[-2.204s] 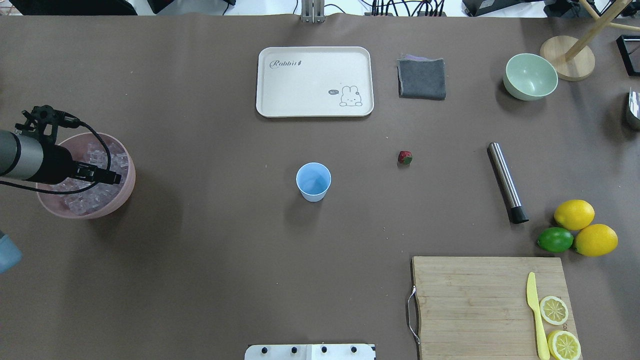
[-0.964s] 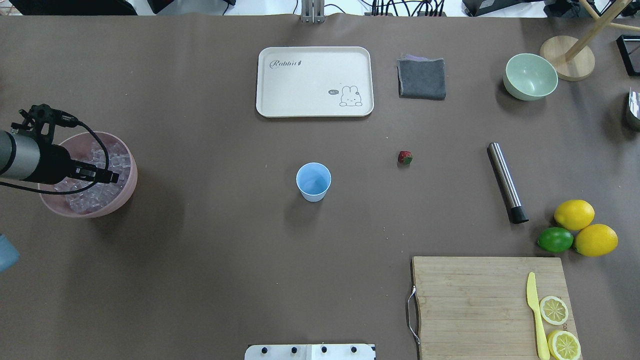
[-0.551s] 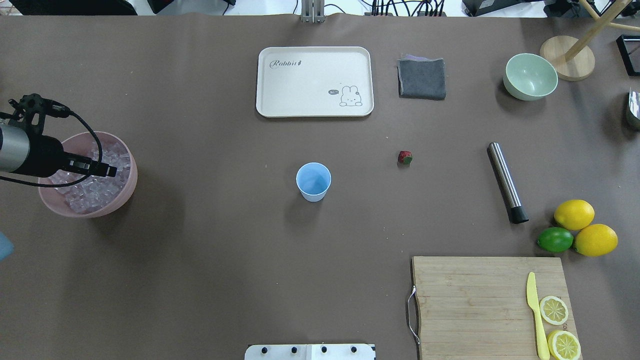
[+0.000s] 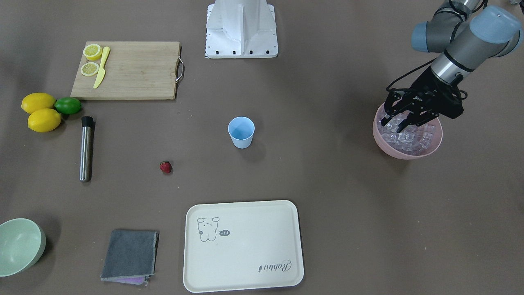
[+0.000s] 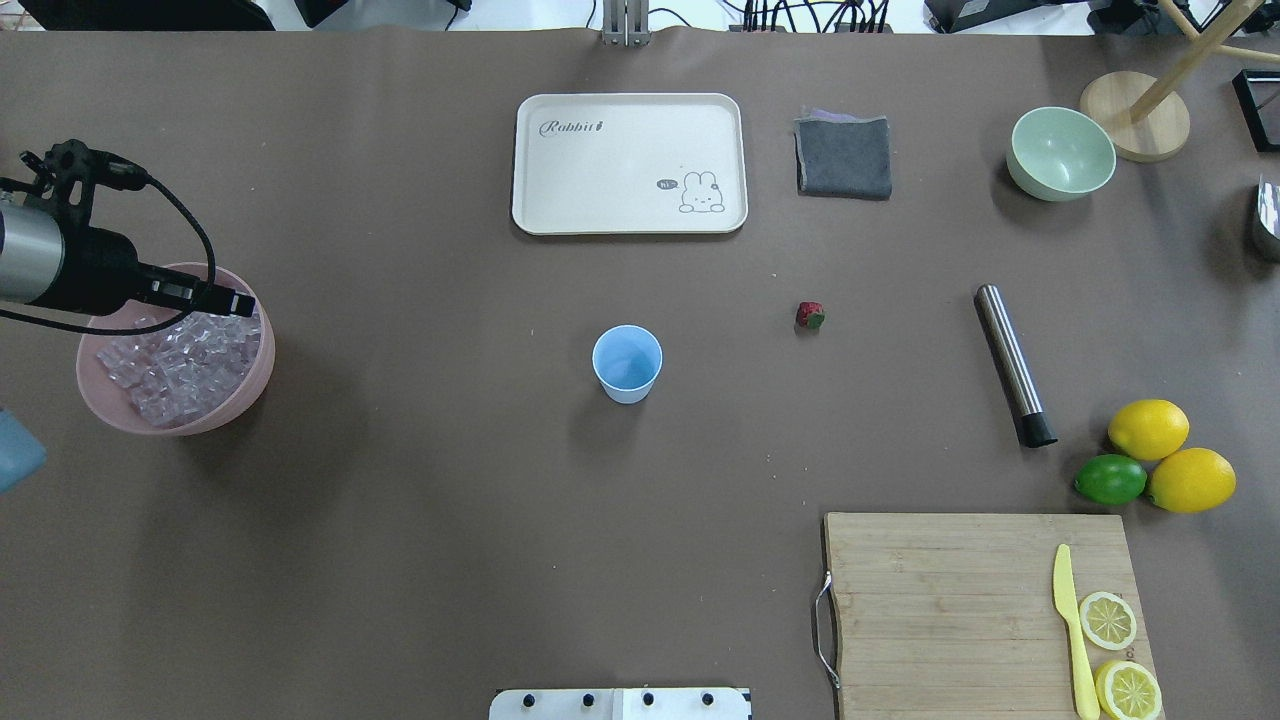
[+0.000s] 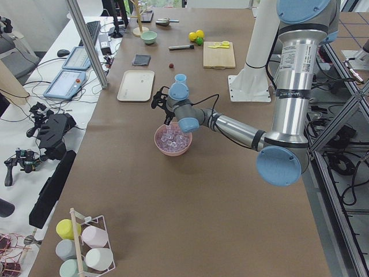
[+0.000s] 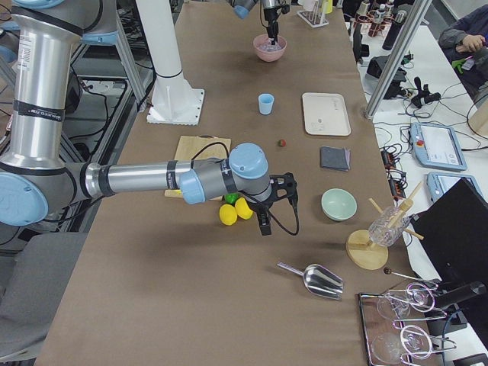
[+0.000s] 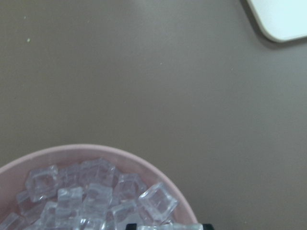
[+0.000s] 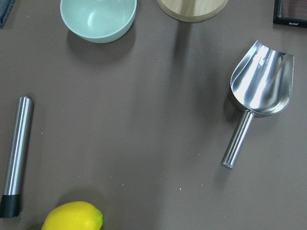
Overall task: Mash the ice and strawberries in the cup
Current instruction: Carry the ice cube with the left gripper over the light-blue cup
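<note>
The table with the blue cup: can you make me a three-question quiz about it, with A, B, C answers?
1. Where is the strawberry?
A. On the table, between the cup and the metal rod
B. Inside the cup
C. On top of the metal rod

2. How many whole lemons sit by the lime?
A. One
B. Two
C. Four

3. How is the cup?
A. Tipped over
B. Upside down
C. Upright and empty

Answers:
1. A, it lies on bare table with the cup on one side and the rod on the other.
2. B, two yellow ones sit next to the green one.
3. C, the overhead view looks straight into its open, bare blue inside.
</note>
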Tool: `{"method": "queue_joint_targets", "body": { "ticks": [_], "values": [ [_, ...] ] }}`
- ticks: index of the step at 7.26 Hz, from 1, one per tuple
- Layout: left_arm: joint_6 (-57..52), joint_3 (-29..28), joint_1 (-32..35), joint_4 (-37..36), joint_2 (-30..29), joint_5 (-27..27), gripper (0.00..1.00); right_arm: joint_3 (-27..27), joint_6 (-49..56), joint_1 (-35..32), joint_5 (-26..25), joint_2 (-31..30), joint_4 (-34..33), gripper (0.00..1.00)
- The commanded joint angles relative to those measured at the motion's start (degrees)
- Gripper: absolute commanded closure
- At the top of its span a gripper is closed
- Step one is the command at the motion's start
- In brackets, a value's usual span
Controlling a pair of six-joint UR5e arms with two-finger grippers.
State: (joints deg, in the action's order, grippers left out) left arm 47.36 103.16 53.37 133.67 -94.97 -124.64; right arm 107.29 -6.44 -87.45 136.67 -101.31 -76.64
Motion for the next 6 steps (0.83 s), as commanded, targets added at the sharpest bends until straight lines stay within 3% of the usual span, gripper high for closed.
{"method": "queue_joint_targets", "body": {
  "ticks": [1,3,6],
  "values": [
    [6.72,-0.68,0.51,-0.16,-5.9,-1.13,1.0,0.03,-0.06,0.0,0.0,0.06,0.0,0.0],
    [15.62,-1.91,-3.25,-0.08,-11.88,0.35,1.0,0.03,0.03,0.0,0.0,0.06,0.0,0.0],
    [26.6,-4.88,-13.61,-0.25,-20.65,13.6,1.0,0.2,0.03,0.0,-0.09,0.06,0.0,0.0]
  ]
}}
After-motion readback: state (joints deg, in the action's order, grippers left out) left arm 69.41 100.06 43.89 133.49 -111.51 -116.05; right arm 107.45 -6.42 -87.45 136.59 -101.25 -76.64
